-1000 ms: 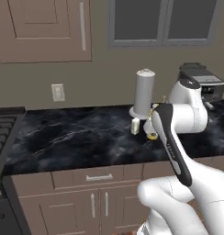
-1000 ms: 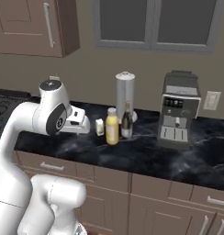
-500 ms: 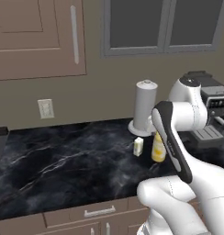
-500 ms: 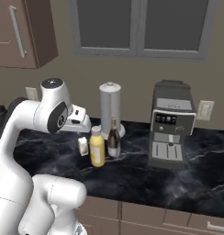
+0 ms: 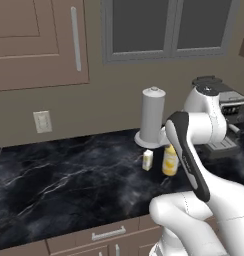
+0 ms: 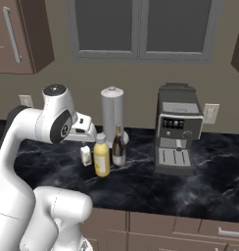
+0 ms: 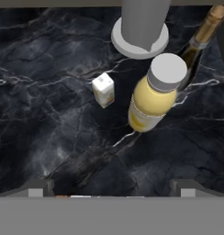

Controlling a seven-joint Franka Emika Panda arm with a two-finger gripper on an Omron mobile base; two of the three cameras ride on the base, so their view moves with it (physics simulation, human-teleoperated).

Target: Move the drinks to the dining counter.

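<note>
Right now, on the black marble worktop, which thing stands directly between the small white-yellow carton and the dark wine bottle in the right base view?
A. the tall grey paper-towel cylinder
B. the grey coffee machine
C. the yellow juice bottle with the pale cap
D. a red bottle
C: the yellow juice bottle with the pale cap stands with the small white-yellow carton at one side and the dark wine bottle at the other.

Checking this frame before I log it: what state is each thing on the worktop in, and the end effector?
yellow juice bottle: upright, capped, not held.
wine bottle: upright, beside the juice bottle.
carton: upright, closed, standing apart.
paper-towel cylinder: upright behind the drinks.
end effector: open, holding nothing, above the worktop.
</note>
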